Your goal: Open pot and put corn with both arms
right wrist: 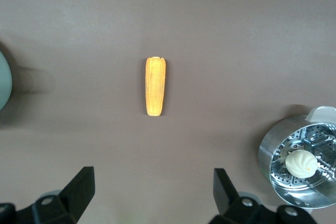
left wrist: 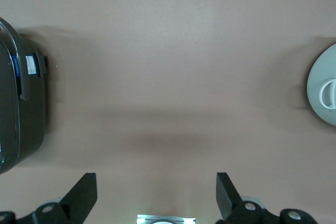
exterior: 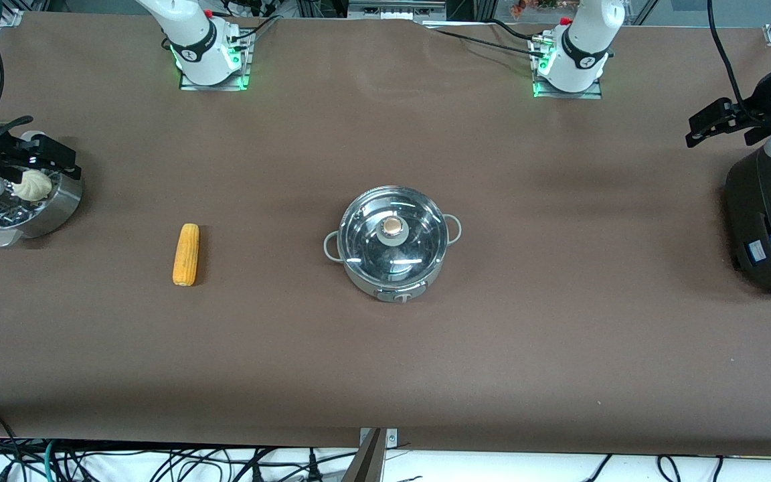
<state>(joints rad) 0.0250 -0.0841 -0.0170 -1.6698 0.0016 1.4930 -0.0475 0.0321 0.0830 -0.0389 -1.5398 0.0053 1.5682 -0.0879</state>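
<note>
Two white arms wait high at opposite ends of a brown table (exterior: pixel 385 375), neither touching anything. The pot (exterior: pixel 392 244) sits mid-table with its glass lid (exterior: pixel 391 233) on, knob centred. The corn (exterior: pixel 186 254) lies flat toward the right arm's end, well apart from the pot and about as near the front camera.

The right claw (right wrist: pixel 152 195) hangs above the table beside a steel container (exterior: pixel 24 204) holding a white bun (exterior: pixel 32 185); its fingers stand wide apart, the corn lying lengthwise ahead of them in the right wrist view. The left claw (left wrist: pixel 156 195) hangs beside a large black cooker (exterior: pixel 770 227), fingers likewise spread, bare table beneath.

Risks, as a judgement: the small smooth knob could slip from a pinch that lands off-centre, dropping the lid. The round cob may roll if the fingers close along its length rather than across it.
</note>
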